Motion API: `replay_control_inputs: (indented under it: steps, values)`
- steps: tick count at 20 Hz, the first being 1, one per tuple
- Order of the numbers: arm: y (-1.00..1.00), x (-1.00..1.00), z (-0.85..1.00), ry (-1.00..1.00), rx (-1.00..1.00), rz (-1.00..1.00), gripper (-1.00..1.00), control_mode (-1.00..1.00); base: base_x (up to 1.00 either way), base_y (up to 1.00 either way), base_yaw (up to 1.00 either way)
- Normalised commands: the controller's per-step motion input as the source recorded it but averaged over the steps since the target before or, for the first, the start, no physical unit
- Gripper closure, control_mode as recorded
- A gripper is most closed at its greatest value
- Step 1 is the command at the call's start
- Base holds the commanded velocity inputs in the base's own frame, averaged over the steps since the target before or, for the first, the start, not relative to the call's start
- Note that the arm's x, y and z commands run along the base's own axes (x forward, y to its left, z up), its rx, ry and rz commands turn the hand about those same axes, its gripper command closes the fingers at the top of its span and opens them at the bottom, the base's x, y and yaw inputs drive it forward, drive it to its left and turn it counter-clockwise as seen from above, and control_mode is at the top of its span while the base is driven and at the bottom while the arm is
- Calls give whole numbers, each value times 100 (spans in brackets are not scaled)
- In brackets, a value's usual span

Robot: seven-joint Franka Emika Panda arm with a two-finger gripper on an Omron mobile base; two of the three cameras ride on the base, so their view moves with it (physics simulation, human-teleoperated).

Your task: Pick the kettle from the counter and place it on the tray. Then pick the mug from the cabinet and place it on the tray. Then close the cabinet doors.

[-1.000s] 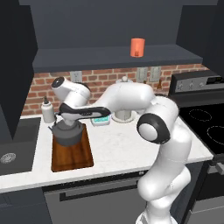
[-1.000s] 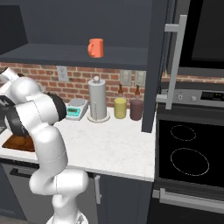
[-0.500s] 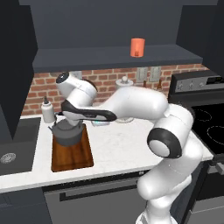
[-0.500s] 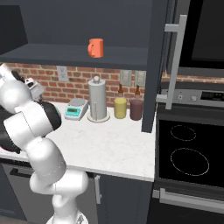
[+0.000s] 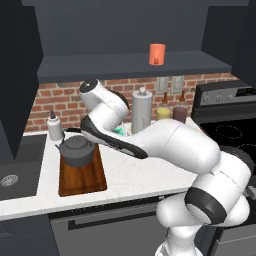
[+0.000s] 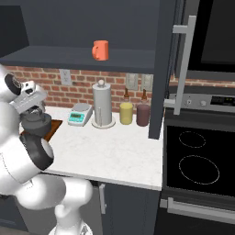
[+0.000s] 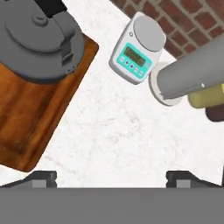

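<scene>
Kettle [image 5: 76,150] on tray [image 5: 82,177]

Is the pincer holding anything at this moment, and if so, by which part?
Nothing. The pincer is open with bare counter between its tips; the kettle sits released on the tray.

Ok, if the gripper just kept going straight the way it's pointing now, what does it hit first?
Most likely bare counter, between the tray holding the kettle and the kitchen scale. The gripper is open and empty; depth is unclear.
</scene>
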Motion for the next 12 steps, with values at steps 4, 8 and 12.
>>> replay_control_inputs:
  steps: [4, 8, 12]
  values:
    - [-47, -53, 36, -16, 14, -28, -100, -100, 0, 0, 0]
    - [-47, -44, 36, -8, 13, -31, -100, -100, 0, 0, 0]
    - [-40, -39, 36, -4, 9, -31, -100, -100, 0, 0, 0]
